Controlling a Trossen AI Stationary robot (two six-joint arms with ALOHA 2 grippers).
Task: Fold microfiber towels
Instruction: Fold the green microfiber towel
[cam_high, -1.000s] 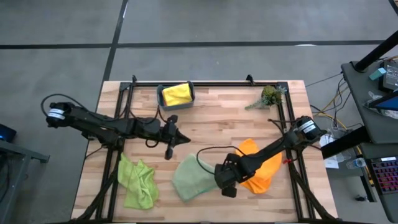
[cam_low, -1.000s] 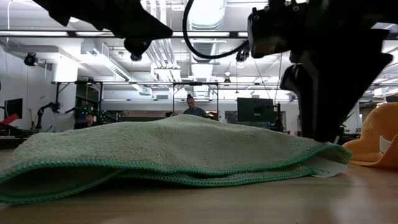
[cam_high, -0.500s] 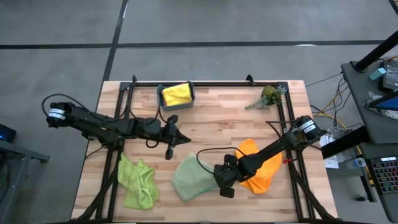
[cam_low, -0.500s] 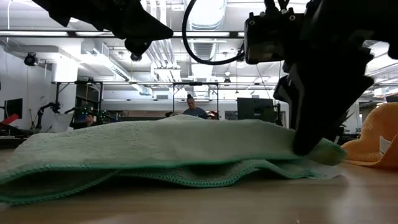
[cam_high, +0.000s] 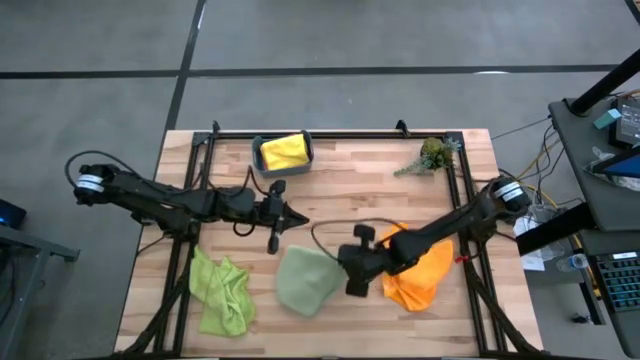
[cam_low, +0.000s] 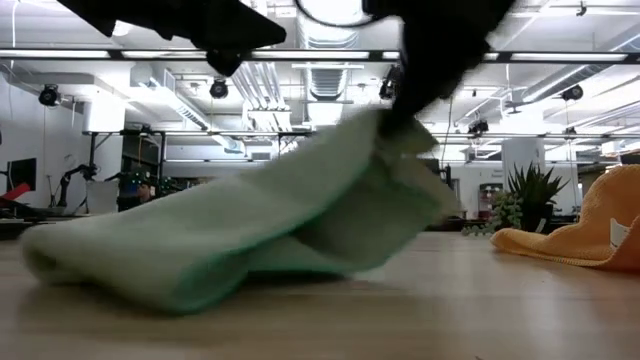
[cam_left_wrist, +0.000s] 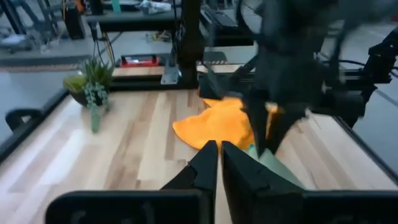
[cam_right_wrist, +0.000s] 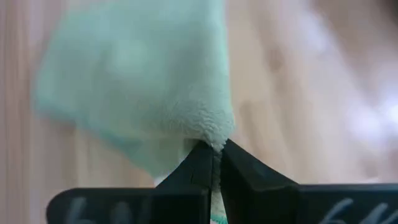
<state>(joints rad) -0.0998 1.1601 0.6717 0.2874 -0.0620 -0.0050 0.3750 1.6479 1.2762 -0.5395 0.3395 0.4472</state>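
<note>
The pale sage green towel lies near the table's front middle, its right end raised. My right gripper is shut on that end. To its right the orange towel sits crumpled on the wood, and the lime green towel is bunched at the front left. The yellow towel rests in the grey bin at the back. My left gripper hovers shut over the table's middle, holding nothing. My right gripper pinches the sage towel's right edge between its two fingers, coming from above and from the table's right. A bunched fold of cloth sits at the fingertips. That end is lifted clear and the towel slopes down, its left part on the table.
A small green plant sprig lies at the back right. A black frame rail runs around the tabletop. Bare wood shows between the bin, the sprig and the arms.
My right gripper has shut on the sage towel's right edge, then risen and moved a little toward the far and left side. The towel's right end has lifted off the table and swung over toward its left part, which stayed down.
</note>
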